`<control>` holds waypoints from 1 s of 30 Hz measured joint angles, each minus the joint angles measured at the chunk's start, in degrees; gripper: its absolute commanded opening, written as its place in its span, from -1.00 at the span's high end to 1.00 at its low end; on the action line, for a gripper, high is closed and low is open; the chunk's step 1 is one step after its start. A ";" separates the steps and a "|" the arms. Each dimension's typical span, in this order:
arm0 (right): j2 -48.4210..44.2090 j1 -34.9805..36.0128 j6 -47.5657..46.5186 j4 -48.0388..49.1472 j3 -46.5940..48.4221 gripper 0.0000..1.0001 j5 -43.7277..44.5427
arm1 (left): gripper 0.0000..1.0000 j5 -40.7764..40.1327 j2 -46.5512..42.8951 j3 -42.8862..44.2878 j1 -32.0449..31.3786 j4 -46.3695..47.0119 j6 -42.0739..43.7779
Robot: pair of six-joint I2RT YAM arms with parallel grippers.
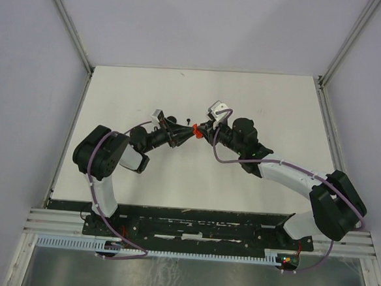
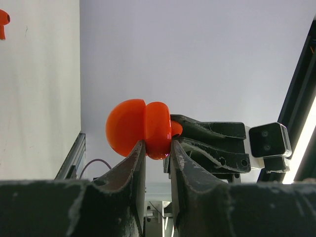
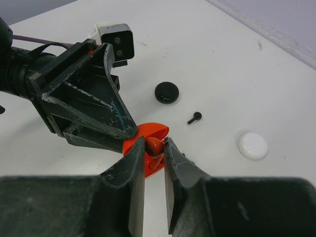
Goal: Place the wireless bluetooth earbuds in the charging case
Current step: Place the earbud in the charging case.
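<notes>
Bright, even white light fills all three views, so the arms [image 1: 286, 172] cast only faint, soft shadows on the table [image 1: 147, 101]. In the left wrist view a glaring light strip [image 2: 301, 143] burns out the right edge, and a small shine sits low on the red case [image 2: 148, 128]. Both wrist views blur their own near fingers [image 3: 133, 197] along the bottom, while farther things stay sharp

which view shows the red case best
Left wrist: the red case is centred, both halves showing, pinched by the left gripper. Right wrist shows it partly hidden by the right gripper holding a red earbud; top external shows only a red speck.
</notes>
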 measured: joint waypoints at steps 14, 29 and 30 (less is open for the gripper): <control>0.13 0.00 -0.46 0.74 -0.24 0.97 0.04 | 0.94 -0.02 0.00 0.17 0.00 0.04 -1.05; 0.66 0.11 -1.73 2.93 -0.76 0.97 0.28 | 0.94 -1.66 0.00 0.26 -0.55 -0.04 -4.57; 0.66 0.09 -1.88 3.04 -0.79 0.97 0.28 | 0.94 -1.77 0.00 0.26 -0.57 -0.04 -4.63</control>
